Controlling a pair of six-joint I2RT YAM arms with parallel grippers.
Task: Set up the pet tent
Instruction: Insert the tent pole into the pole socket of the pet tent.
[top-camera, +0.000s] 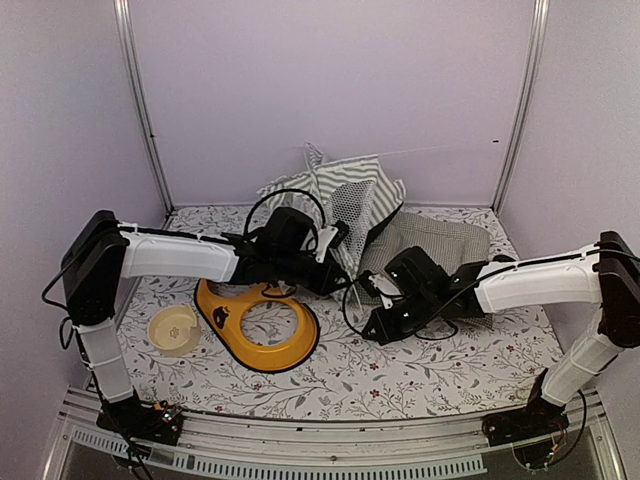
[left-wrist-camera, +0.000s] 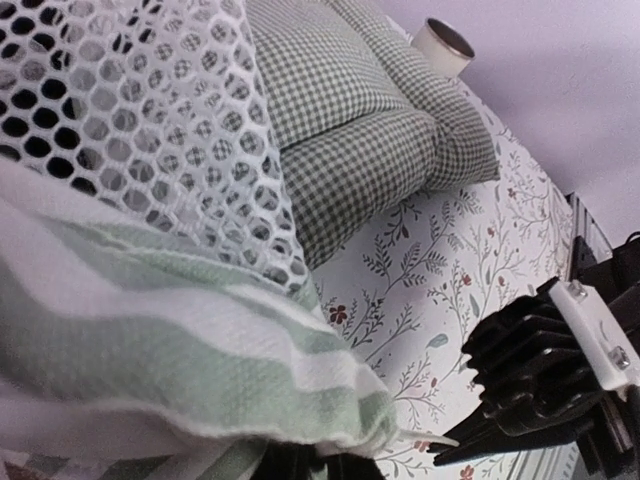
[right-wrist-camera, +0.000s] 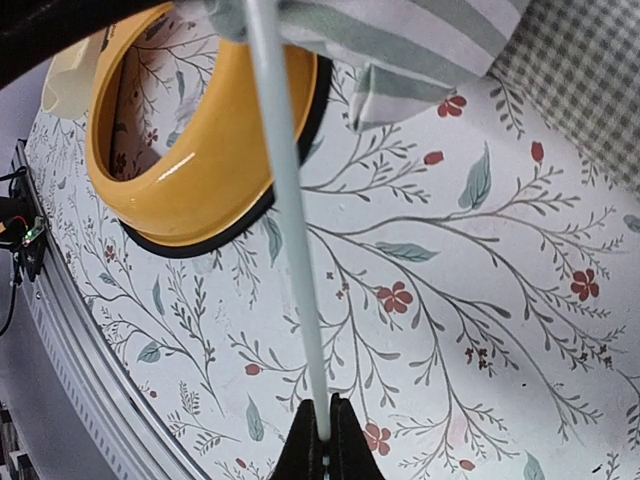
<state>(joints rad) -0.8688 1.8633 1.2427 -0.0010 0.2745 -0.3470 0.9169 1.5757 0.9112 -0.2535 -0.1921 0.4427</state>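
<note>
The pet tent (top-camera: 345, 195) lies slumped at the back middle of the table, green-and-white striped with a white mesh panel (left-wrist-camera: 130, 110). My left gripper (top-camera: 338, 272) is at the tent's front edge. In the left wrist view its dark fingers (left-wrist-camera: 310, 465) are shut on the striped fabric (left-wrist-camera: 150, 340), which covers most of them. A white pole tip (left-wrist-camera: 432, 438) sticks out of the hem. My right gripper (right-wrist-camera: 325, 440) is shut on a thin white pole (right-wrist-camera: 285, 200) that runs up into the tent fabric (right-wrist-camera: 400, 40). It hangs low over the table just right of the left gripper (top-camera: 372, 298).
A green-checked cushion (top-camera: 440, 240) lies right of the tent, behind the right gripper. A yellow ring-shaped holder (top-camera: 255, 325) and a cream bowl (top-camera: 173, 328) sit at the front left. A white cylinder (left-wrist-camera: 445, 42) stands right of the cushion. White walls enclose the floral table (top-camera: 450, 370).
</note>
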